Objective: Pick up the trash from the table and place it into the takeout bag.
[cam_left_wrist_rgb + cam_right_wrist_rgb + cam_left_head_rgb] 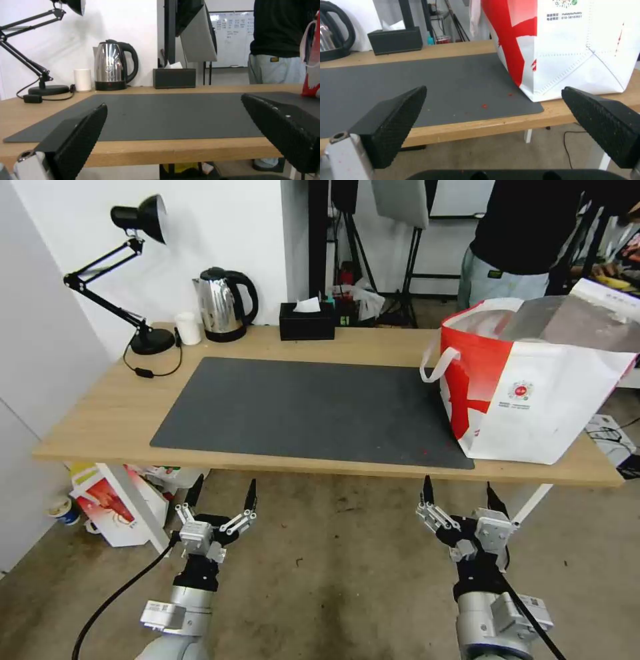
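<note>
With no trash on the bench [120, 407] and the takeout bag [533, 387] standing at its right end, both spread grippers, left gripper [222, 499] and right gripper [459, 495], are held level in front of the near edge, suggesting the task is finished.

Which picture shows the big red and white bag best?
The head view: the whole bag stands on the table's right end. The right wrist view shows its lower side close up; the left wrist view, just an edge.

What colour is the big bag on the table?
The takeout bag is white with a broad red panel, best seen in the head view.
</note>
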Robot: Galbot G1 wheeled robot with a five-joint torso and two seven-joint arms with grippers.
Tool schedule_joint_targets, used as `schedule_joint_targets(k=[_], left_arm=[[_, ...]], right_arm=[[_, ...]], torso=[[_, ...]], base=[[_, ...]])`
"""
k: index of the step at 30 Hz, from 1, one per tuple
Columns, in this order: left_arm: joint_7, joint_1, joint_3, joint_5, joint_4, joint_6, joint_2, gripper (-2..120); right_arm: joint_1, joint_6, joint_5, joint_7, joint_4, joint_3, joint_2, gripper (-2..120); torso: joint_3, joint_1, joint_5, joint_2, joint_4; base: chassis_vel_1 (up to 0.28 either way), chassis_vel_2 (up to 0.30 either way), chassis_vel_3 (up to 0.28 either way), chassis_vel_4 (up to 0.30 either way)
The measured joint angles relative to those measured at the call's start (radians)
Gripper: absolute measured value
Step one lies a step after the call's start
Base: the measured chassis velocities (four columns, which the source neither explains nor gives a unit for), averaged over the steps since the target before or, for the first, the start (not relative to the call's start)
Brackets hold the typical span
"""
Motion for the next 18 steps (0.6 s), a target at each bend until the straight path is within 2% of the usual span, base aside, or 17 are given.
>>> schedule_joint_targets(k=[18], left_arm=[[0.000,0.000,0.000,0.000,0.000,0.000,0.000,100]], right_arm=[[0.000,0.000,0.000,0.000,0.000,0.000,0.000,100]], torso=[[0.000,0.000,0.0000,0.000,0.0000]], base=[[0.000,0.000,0.000,0.000]])
